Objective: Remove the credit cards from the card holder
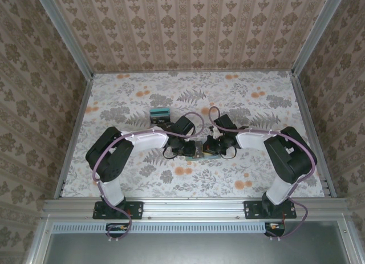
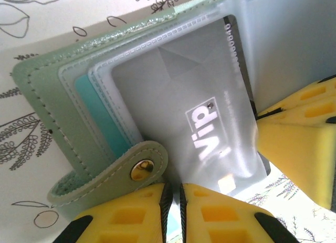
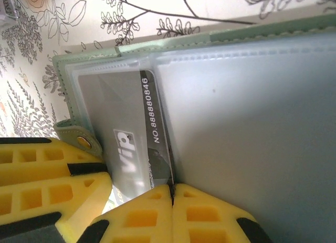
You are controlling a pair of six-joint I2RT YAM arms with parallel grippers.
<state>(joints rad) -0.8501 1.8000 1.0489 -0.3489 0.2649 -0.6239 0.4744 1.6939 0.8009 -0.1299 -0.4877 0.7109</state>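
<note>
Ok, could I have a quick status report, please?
Left gripper part open at card holder edge. Right gripper shut on grey VIP card, partly sleeved. Teal card behind. Snap strap alongside.

Card holder [image 2: 37, 91]: matt, stitched pale-green leather-like cover, frosted clear plastic sleeves [image 2: 294, 43], shiny metal snap [image 2: 142, 169]; silver-grey card [image 2: 210, 127], smooth glossy plastic; left end effector fingers [image 2: 220, 217], matt yellow moulded plastic.

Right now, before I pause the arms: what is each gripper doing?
Left gripper: jaws part open at the holder's edge.
Right gripper: jaws shut on the grey card's corner.
</note>
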